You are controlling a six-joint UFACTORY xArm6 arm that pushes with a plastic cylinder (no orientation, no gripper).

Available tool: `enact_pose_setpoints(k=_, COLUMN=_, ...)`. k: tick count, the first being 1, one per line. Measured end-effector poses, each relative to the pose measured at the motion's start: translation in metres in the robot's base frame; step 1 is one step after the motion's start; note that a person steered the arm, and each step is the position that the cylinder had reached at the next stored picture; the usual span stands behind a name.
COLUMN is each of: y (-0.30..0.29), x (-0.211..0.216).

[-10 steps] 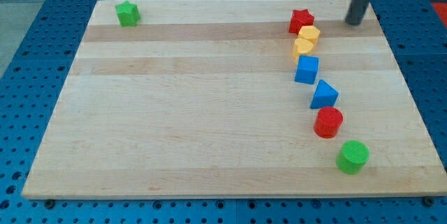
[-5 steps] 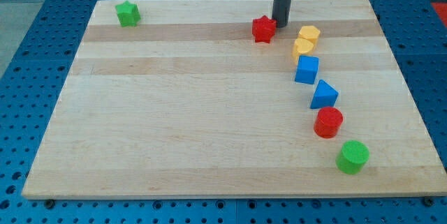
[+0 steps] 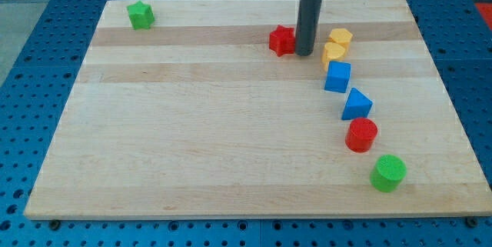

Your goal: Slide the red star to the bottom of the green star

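The red star [image 3: 282, 40] lies on the wooden board [image 3: 192, 124] near the view's top, right of centre. My tip [image 3: 304, 52] stands right against the red star's right side. The green star [image 3: 141, 15] sits far off at the view's top left corner of the board. The rod rises from the tip to the view's top edge.
Right of the tip, a line of blocks runs down the board: two yellow blocks [image 3: 340, 38] [image 3: 333, 52], a blue cube [image 3: 337, 76], a blue triangular block [image 3: 357, 105], a red cylinder [image 3: 361, 135] and a green cylinder [image 3: 388, 172].
My tip swept from the board's top right leftward, pushing the red star left away from the yellow blocks. In the last half second tip and star moved slightly further left and down.
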State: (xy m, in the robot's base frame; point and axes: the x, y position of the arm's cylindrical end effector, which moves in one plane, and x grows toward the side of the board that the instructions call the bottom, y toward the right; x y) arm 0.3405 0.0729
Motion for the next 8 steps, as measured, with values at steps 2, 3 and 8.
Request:
enact_pose_setpoints(k=2, y=-0.075, x=-0.029)
enact_pose_setpoints(k=3, y=-0.105, x=-0.045)
enact_pose_setpoints(k=8, y=-0.071, x=-0.097)
